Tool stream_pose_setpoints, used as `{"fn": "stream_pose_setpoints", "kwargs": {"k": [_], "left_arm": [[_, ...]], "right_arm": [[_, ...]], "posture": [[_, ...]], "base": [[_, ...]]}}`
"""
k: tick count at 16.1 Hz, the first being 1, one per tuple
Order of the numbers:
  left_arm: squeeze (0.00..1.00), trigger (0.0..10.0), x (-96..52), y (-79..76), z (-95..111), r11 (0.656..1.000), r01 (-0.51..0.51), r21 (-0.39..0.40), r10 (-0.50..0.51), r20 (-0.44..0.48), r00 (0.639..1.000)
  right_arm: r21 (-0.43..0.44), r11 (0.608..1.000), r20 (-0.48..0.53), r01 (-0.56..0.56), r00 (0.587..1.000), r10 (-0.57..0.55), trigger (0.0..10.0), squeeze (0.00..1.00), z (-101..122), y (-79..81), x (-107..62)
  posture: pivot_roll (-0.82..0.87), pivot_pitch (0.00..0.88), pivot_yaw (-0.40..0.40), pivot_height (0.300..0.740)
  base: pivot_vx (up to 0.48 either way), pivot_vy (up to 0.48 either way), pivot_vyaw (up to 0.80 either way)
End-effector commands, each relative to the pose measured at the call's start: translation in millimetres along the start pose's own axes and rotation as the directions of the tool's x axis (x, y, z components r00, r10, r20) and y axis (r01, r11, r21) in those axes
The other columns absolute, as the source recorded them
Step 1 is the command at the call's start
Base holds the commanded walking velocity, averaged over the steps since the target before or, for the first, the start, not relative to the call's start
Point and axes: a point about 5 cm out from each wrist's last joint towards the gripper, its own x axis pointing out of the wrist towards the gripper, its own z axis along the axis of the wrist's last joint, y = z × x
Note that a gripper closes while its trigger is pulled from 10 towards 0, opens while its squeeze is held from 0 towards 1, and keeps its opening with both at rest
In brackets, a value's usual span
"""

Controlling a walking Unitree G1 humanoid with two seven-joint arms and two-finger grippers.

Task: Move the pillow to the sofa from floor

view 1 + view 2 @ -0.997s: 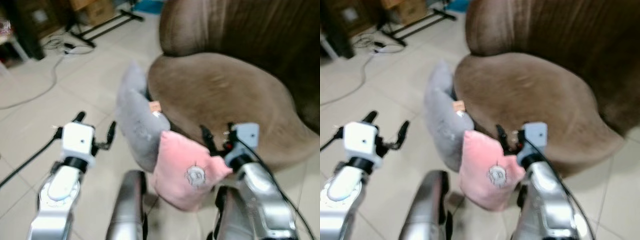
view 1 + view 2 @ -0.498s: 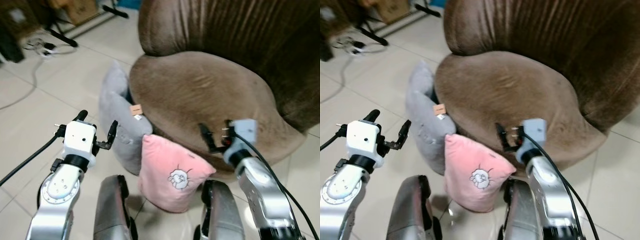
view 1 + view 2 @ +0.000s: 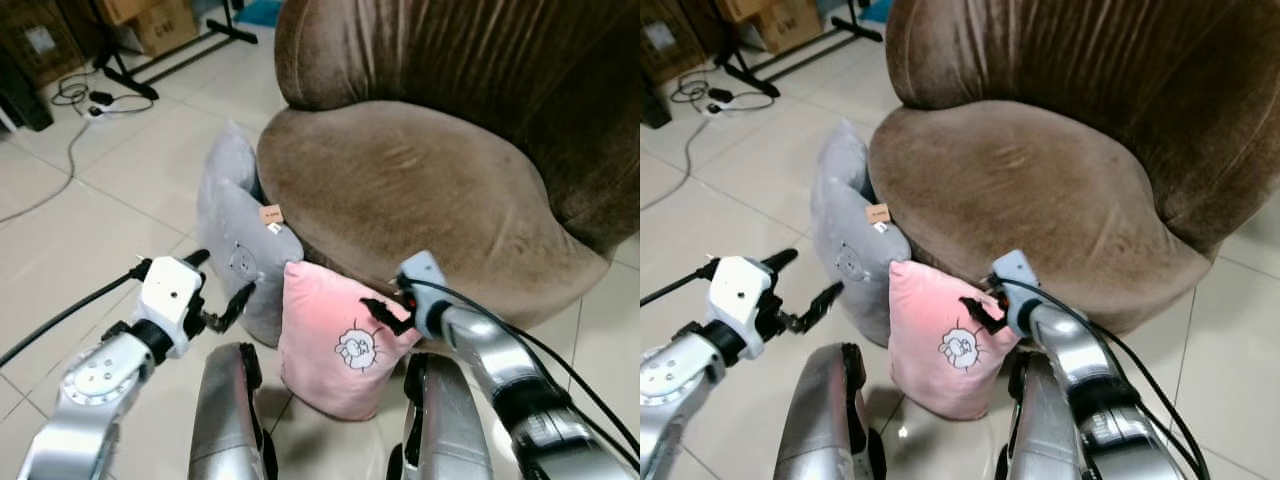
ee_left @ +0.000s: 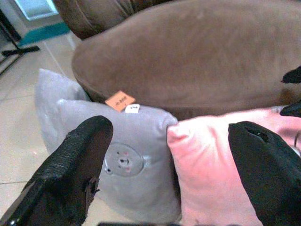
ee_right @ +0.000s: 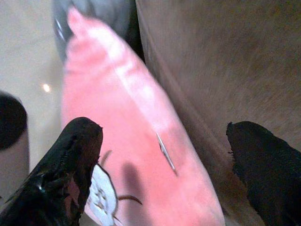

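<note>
Pink pillow (image 3: 337,343) stands on edge on floor (image 3: 80,230), leaning against sofa (image 3: 430,200) base, touching grey pillow (image 3: 235,240). Right gripper (image 3: 383,311) at its top corner, fingers spread, holding nothing; left gripper (image 3: 224,297) open beside grey pillow. Step: approach. Next: straddle top edge, close, lift. Seat above is bare.

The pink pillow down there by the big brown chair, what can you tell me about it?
The pink pillow is a soft, square, plush-looking cushion with a small white cartoon face on its front. It stands upright on the tiled floor, leaning against the front of the brown sofa. On one side it presses against a grey pillow. The right gripper has its open fingers at the pillow's upper corner on the sofa side. The left gripper, also open, is near the grey pillow.
</note>
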Motion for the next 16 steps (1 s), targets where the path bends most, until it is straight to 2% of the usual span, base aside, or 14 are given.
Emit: {"fn": "stream_pose_setpoints", "kwargs": {"k": [1,7,8,9,12,13,14,16], "left_arm": [[0.0,10.0,-3.4,0.8,-1,1.0,0.017,-0.004,-0.017,-0.02,1.0],[0.0,10.0,-23.7,-12.4,-5,0.981,0.181,-0.077,-0.187,-0.088,0.978],[0.0,10.0,-28.8,-16.3,-8,0.975,0.206,-0.088,-0.215,-0.114,0.97],[0.0,10.0,-31.5,-17.6,-9,0.972,0.212,-0.098,-0.224,-0.125,0.967],[0.0,10.0,-37.7,-19.2,-11,0.96,0.237,-0.149,-0.259,-0.145,0.955],[0.0,10.0,-39.4,-20.0,-11,0.955,0.246,-0.165,-0.271,-0.147,0.951],[0.0,10.0,-43.4,-21.6,-11,0.94,0.265,-0.214,-0.298,-0.144,0.943],[0.0,10.0,-46.3,-22.4,-11,0.926,0.282,-0.252,-0.324,-0.144,0.935]], "right_arm": [[-0.02,1.0,-0.061,0.009,0.998,-0.011,10.0,1.0,-11,3.4,4.7],[-0.008,0.997,-0.136,0.081,0.987,-0.081,10.0,1.0,-17,5.5,14.5],[-0.018,0.99,-0.137,0.14,0.981,-0.141,10.0,0.76,-17,1.4,14.3],[-0.007,0.984,-0.133,0.177,0.975,-0.176,10.0,0.0,-17,-0.5,14.4],[-0.011,0.986,-0.145,0.168,0.975,-0.168,10.0,0.0,-19,4.6,16.6],[-0.009,0.987,-0.143,0.16,0.977,-0.159,7.1,0.0,-19,6.0,17.2],[-0.005,0.989,-0.132,0.147,0.98,-0.146,0.0,0.0,-17,7.8,18.1],[-0.008,0.99,-0.121,0.143,0.982,-0.143,0.0,0.0,-15,7.1,18.4]], "posture": [[0.08,0.202,0.047,0.505],[0.12,0.275,0.078,0.505],[0.12,0.291,0.082,0.505],[0.12,0.298,0.083,0.505],[0.12,0.3,0.081,0.505],[0.12,0.296,0.077,0.505],[0.12,0.294,0.077,0.505],[0.12,0.288,0.074,0.505]], "base": [[0.0,0.0,0.0],[0.0,0.0,0.0],[0.0,0.0,0.0],[0.0,0.0,0.0],[0.0,0.0,0.0],[0.0,0.0,0.0],[0.0,0.0,0.0],[0.0,0.0,0.0]]}}
